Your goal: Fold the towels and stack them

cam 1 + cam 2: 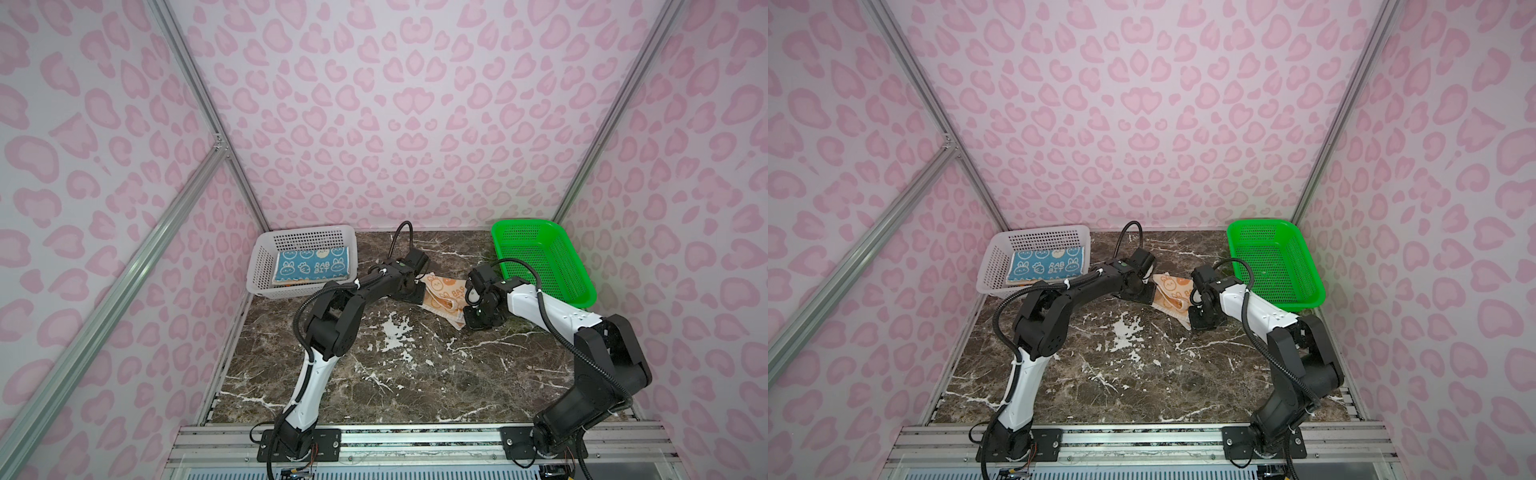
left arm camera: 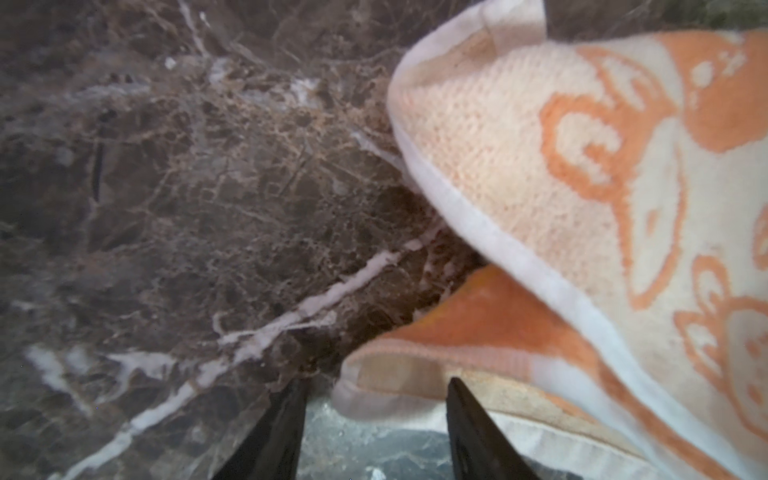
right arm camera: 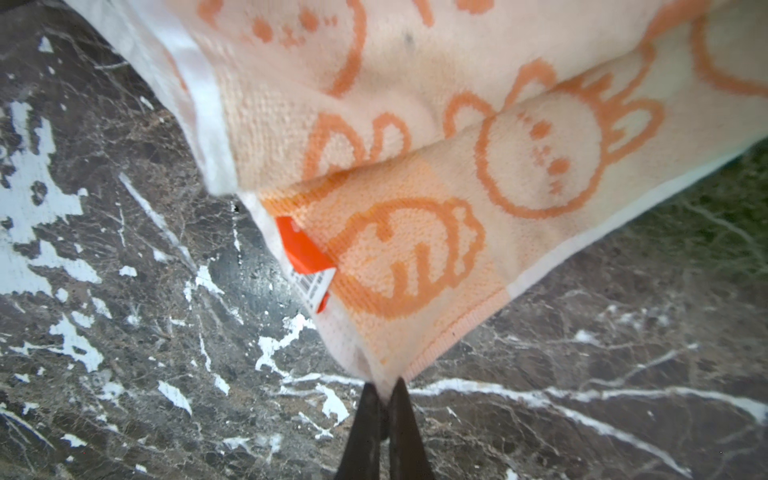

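Orange towel (image 1: 441, 293) rumpled — teal towel (image 1: 309, 267) folded

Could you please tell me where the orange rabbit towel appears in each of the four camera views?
Top view: orange towel, crumpled mid-table between the two arms' ends.
Top view: same place, between the arms' ends.
Left wrist: fills much of the picture, a hemmed corner just ahead of the left gripper.
Right wrist: spread across the picture, one corner pinched in the right gripper.
Shared landmark: the brown white-veined marble table under it.
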`<state>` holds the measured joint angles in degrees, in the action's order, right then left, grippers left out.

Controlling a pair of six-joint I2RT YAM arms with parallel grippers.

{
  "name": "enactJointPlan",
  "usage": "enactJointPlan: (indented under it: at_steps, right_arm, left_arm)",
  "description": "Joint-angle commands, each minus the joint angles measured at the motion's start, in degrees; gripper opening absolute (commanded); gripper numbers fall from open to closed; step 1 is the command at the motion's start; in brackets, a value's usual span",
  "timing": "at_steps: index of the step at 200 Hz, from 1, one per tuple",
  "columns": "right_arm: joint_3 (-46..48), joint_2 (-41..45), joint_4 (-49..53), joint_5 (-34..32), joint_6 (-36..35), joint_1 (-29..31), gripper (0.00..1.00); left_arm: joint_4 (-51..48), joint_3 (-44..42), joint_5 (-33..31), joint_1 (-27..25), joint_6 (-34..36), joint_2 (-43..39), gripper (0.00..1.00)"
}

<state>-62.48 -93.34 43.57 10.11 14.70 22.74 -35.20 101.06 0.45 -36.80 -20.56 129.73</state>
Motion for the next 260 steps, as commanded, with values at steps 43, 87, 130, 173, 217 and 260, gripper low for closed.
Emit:
enactJointPlan:
  at_steps: [43, 87, 130, 173, 217, 260]
  right_arm:
    - [-0.01, 0.41, 0.34, -0.03, -0.26, -0.77, 0.00]
    - [-0.88, -0.16, 0.33, -0.18, 0.59, -1.39, 0.00]
    - [-2.43, -0.88, 0.19, 0.74, 1.44, -1.83, 0.00]
    - [-9.50, 0.36, 3.87, 1.03, 1.14, -1.91, 0.00]
    - [-22.03, 0.94, 8.50, 1.40, 1.62, -2.09, 0.00]
    - [-39.52, -0.50, 10.19, 1.25, 2.52, -3.08, 0.00]
  left_arm:
    - [-2.19, -3.64, 1.56, -0.03, 0.49, 0.14, 0.28]
    - [-1.08, -9.75, 3.74, -0.62, 0.01, -3.87, 0.08]
    - [-0.79, -12.31, 4.15, -2.01, -0.10, -6.95, 0.04]
    - [-0.37, -10.91, 7.40, 0.80, -2.90, -15.73, 0.04]
    - [-1.82, -2.49, 11.69, 6.54, -8.23, -24.55, 0.04]
    - [-2.19, 5.98, 15.56, 11.89, -13.59, -27.51, 0.03]
